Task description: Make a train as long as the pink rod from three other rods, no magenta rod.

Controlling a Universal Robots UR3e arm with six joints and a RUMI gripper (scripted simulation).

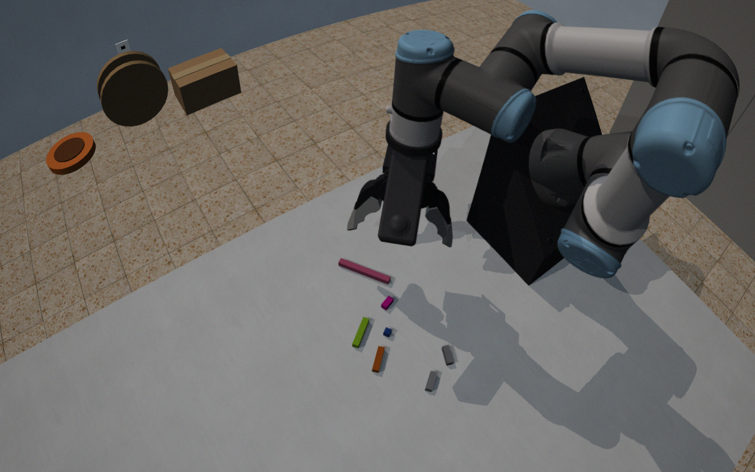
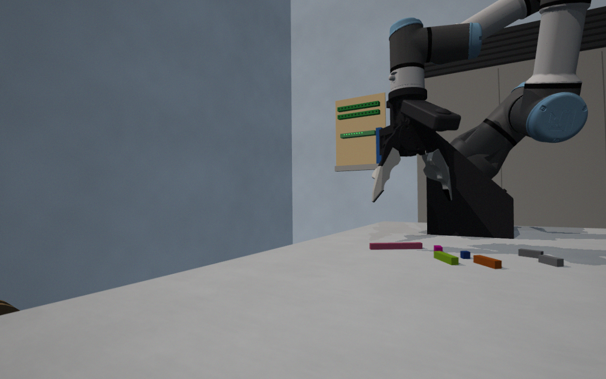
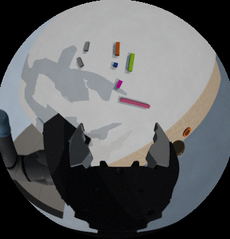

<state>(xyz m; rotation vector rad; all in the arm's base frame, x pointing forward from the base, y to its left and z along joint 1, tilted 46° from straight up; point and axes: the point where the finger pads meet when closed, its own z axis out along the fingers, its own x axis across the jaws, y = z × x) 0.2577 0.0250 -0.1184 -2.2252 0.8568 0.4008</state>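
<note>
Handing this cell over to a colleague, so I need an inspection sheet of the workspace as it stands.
Surface: grey table top, arm shadows across its right part.
Job's things: pink rod, magenta rod, lime rod, blue rod, orange rod and two grey rods, all lying flat and apart; no train begun.
Clutter: nothing seen on the table beyond the rods.
Grippers: gripper open, jaws spread, holding nothing, well above the table near the pink rod.
Cables: nothing seen.
Surroundings: tiled floor with cardboard box, barrel, orange ring; wall board.
</note>
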